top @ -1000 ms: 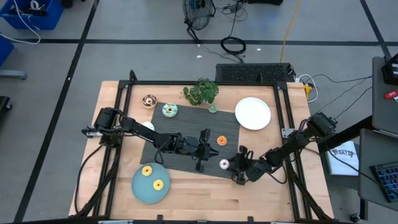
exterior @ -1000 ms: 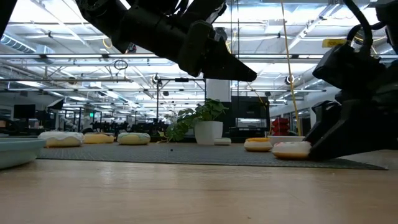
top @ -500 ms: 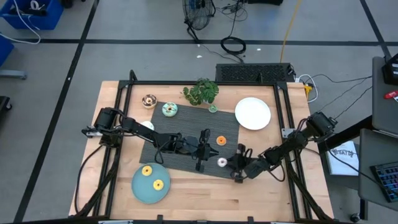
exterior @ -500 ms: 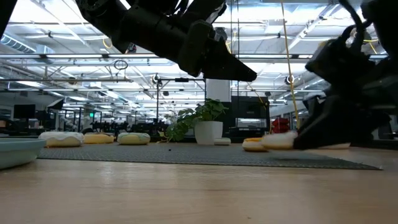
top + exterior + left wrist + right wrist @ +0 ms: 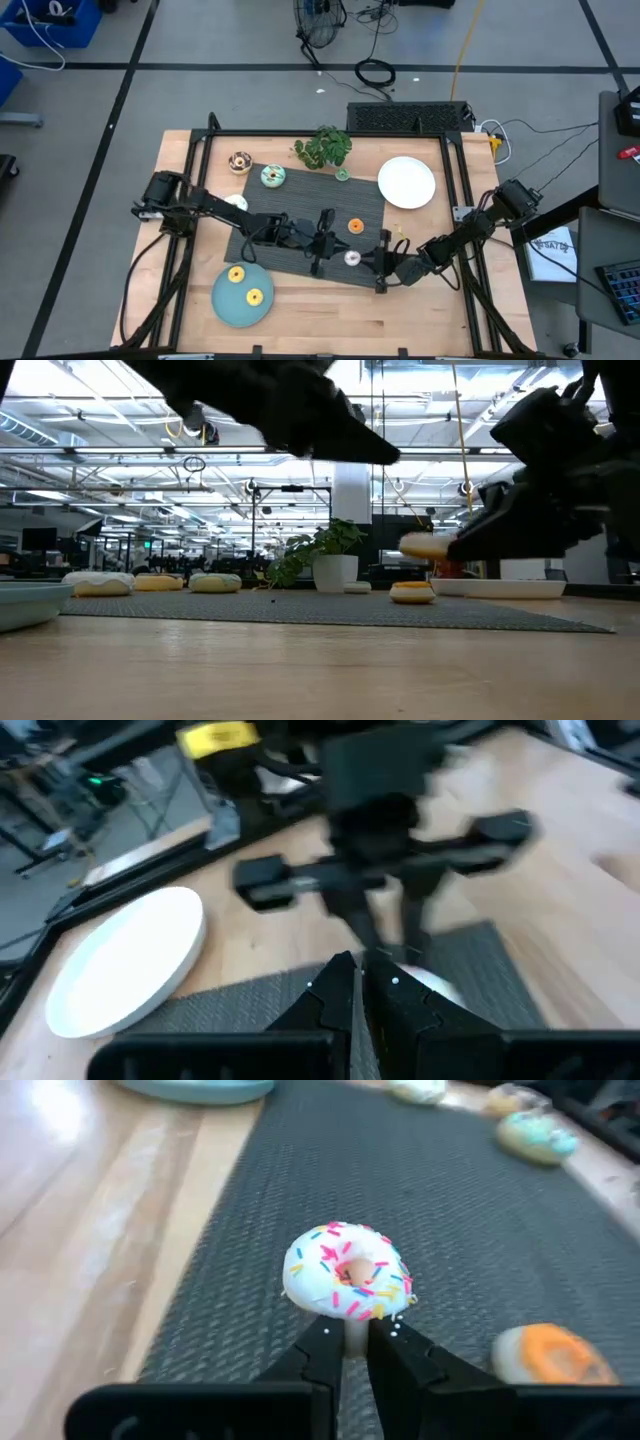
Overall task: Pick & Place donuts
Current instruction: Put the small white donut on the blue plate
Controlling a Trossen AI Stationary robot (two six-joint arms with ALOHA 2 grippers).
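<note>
A white-iced donut with coloured sprinkles hangs over the dark mat, and my right gripper is shut on it near the mat's right near corner. My left gripper hovers shut and empty over the middle of the mat, just left of the held donut. An orange donut lies flat on the mat beyond them. Two yellow donuts lie on the teal plate. A teal donut and a brown donut lie at the far left. My right gripper pinches the white donut's near rim between its two fingers. The fingers come from the table's right, slanting slightly down. The donut is lifted clear of the mat and tilted, its iced top turned back toward the wrist.
A white plate stands at the far right and a potted plant at the far edge of the mat. A pale donut lies by the mat's left edge, under the left arm. Bare wood runs along the near edge.
My right gripper has shut on the white donut, rolled its wrist and lifted the donut off the mat, drawing it a little toward the table's left. My left gripper has risen slightly, staying shut.
</note>
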